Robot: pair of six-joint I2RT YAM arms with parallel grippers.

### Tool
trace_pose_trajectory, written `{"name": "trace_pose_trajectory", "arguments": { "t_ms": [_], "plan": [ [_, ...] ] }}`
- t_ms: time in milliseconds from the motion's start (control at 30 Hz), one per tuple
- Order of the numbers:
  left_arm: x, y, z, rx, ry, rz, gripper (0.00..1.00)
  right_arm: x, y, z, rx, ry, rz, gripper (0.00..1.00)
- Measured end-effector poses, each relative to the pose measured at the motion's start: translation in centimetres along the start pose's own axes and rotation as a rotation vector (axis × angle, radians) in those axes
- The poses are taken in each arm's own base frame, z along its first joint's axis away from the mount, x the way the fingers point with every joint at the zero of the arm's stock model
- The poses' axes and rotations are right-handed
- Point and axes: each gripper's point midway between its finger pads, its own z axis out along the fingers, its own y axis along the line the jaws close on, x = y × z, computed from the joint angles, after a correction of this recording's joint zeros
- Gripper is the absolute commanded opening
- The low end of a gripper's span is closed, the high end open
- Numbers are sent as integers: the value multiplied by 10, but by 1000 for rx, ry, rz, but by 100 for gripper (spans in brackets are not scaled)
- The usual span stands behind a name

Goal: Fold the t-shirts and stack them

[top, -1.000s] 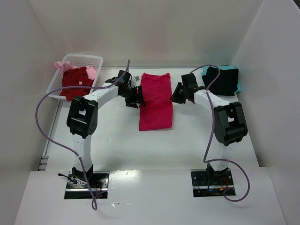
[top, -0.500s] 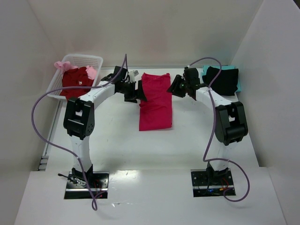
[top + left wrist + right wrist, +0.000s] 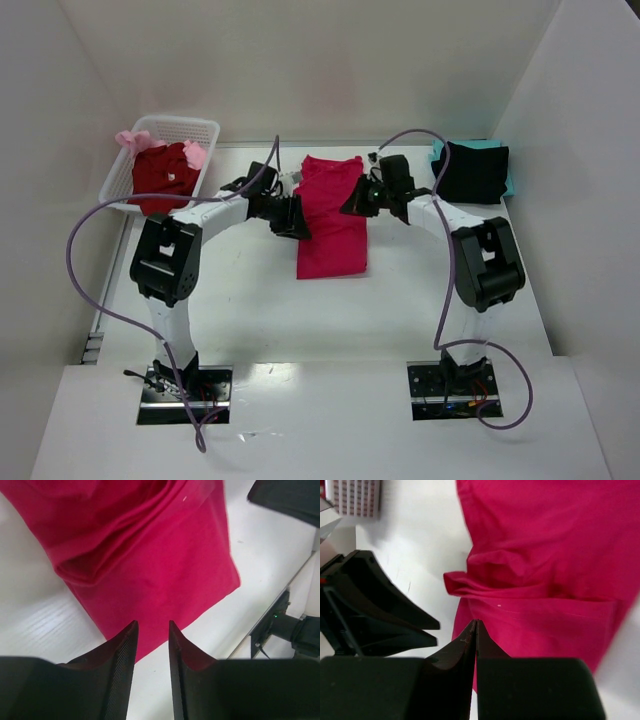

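Seen from above, both wrists cover the places where they meet the crimson shirt (image 3: 335,225). The left wrist view cuts this shirt off at 12 o'clock, and the right wrist view at 12 and 3 o'clock. The right fingers (image 3: 462,647) are pressed together at its edge; whether cloth lies between them cannot be told. The teal shirt (image 3: 436,153) shows only as a rim around the black shirt (image 3: 475,172). The dark red shirt (image 3: 160,178) hides most of the pale pink shirt (image 3: 130,138). In the right wrist view the basket (image 3: 355,497) is a blurred, cropped corner at 11 o'clock.
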Motion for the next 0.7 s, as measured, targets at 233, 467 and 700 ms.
{"name": "trace_pose_trajectory", "arguments": {
  "t_ms": [233, 467, 700],
  "plan": [
    [22, 10, 8, -23, 3, -65, 27, 40, 2, 42, -63, 136, -12, 4],
    [18, -9, -5, 15, -71, -78, 23, 59, -19, 64, -41, 200, 21, 4],
    [30, -34, 14, 53, -37, -48, 20, 47, -23, 88, -43, 187, 15, 4]
  ]
}}
